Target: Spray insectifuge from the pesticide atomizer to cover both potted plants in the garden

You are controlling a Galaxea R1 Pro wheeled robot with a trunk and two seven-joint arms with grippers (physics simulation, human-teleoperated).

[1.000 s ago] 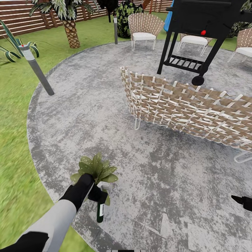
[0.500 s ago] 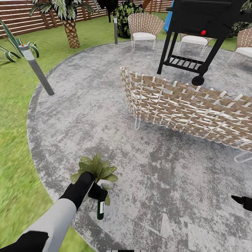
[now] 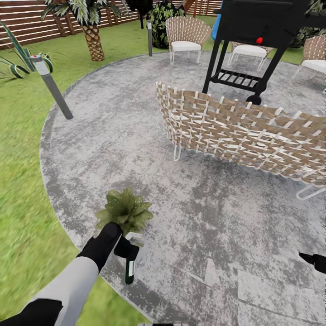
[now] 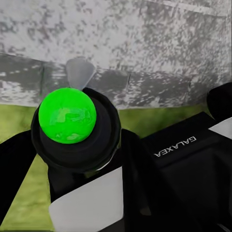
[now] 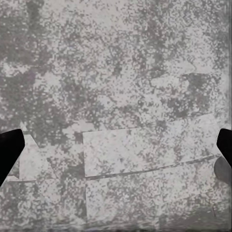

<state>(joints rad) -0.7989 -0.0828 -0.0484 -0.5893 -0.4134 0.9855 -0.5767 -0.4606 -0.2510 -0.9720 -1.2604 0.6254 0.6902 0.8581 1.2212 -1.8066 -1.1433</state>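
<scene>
My left gripper point(image 3: 123, 248) is shut on the pesticide atomizer point(image 3: 130, 270), a slim dark green bottle with a pale label that hangs down below the hand at the patio's near edge. Just beyond the hand stands one potted plant point(image 3: 125, 210), a low rosette of pointed green leaves; the pale piece by the gripper is the atomizer's spray head. In the left wrist view a bright green round end in a black collar point(image 4: 67, 116) sits close to the camera. My right gripper point(image 5: 116, 150) is open over bare paving, and its tip also shows at the head view's right edge point(image 3: 311, 260).
The round mottled grey patio point(image 3: 113, 136) is ringed by lawn point(image 3: 22, 190). A long wicker sofa back point(image 3: 244, 131) crosses the middle right, with a black grill cart point(image 3: 253, 45) and wicker chairs point(image 3: 185, 36) behind it. A grey bollard lamp point(image 3: 52, 86) stands at the left.
The whole picture has shifted, so the camera moved. The potted plant now sits a little farther beyond my left hand. The left gripper still holds the atomizer.
</scene>
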